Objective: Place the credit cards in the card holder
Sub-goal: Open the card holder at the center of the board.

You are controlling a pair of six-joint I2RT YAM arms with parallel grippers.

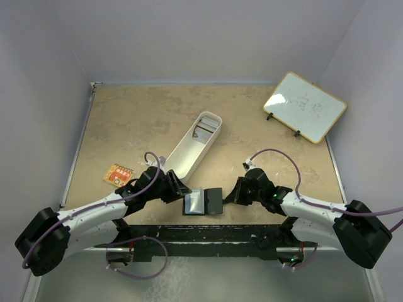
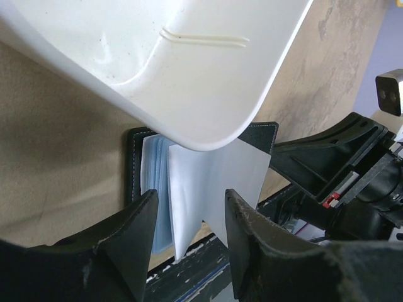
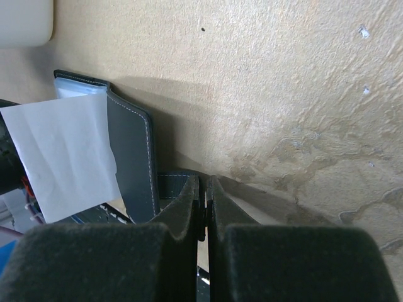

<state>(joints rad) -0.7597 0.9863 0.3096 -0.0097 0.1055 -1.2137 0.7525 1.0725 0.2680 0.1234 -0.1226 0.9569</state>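
The black card holder lies open near the table's front edge, its blue-grey sleeves showing. A pale thin leaf stands up from it. My left gripper is open, its jaws on either side of the leaf's lower corner without pinching it. From the right, my right gripper is shut on the holder's snap tab. Grey credit cards lie in the far end of the long white tray. The tray's near end fills the top of the left wrist view.
An orange-yellow patterned card lies on the table left of the left arm. A small whiteboard leans at the back right. Walls close in the table on three sides. The dark base rail runs just below the holder.
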